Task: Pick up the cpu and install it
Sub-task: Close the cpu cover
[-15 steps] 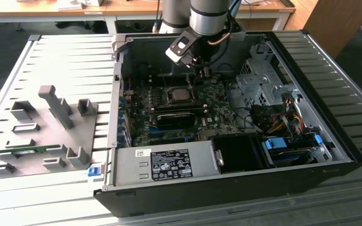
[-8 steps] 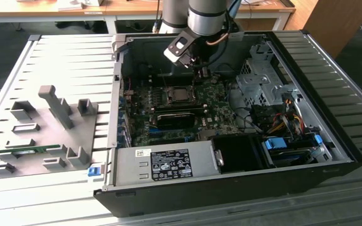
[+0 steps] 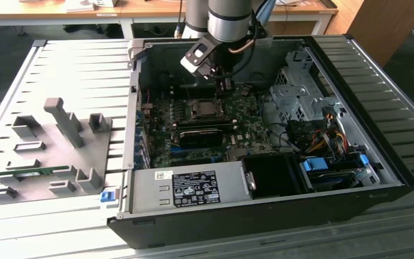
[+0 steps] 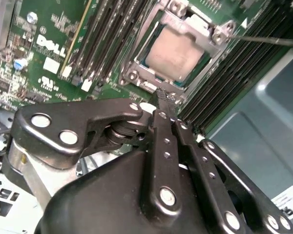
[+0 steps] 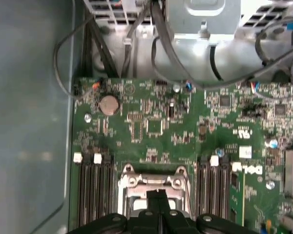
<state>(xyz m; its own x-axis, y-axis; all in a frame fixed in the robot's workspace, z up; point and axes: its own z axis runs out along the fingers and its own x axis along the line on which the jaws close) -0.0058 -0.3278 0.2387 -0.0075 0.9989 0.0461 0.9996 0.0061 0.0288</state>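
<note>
Gripper (image 4: 165,101) is hovering, fingers (image 4: 163,141) pressed together, just beside the socket frame (image 4: 205,29). White printed label (image 3: 194,189) is showing on the power supply (image 3: 149,194), white lettering (image 4: 51,46) on the motherboard (image 4: 44,29); cpu (image 4: 178,51) is sitting inside that frame.

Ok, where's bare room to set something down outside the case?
Bare slatted table past the grey fixture plate, and on the exterior view's right of the case. Crowded inside: gripper near the cpu, cables alongside.
</note>
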